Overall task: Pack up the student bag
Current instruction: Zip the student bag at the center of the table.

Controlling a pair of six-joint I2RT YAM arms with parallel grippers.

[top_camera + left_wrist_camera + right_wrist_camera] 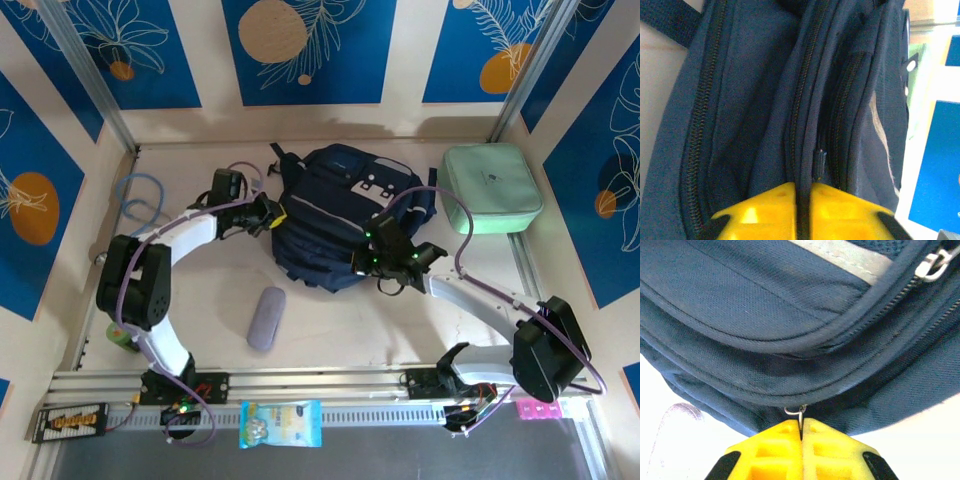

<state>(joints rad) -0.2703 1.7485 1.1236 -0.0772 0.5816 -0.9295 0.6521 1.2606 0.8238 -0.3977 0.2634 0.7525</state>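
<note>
Since the backpack (335,215) lies mid-table toward the far side with its near zip looking closed, opening it likely needs both arms. The left gripper (801,189), pinching a seam on the backpack's left side, should anchor it. The right gripper (801,422), pressed together on the small metal zip pull (797,411), should draw steadily along the zip's line.

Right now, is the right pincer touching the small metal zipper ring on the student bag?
Touching. The right wrist view shows the right pincer shut on the zipper ring at the lower edge of the student bag.
</note>
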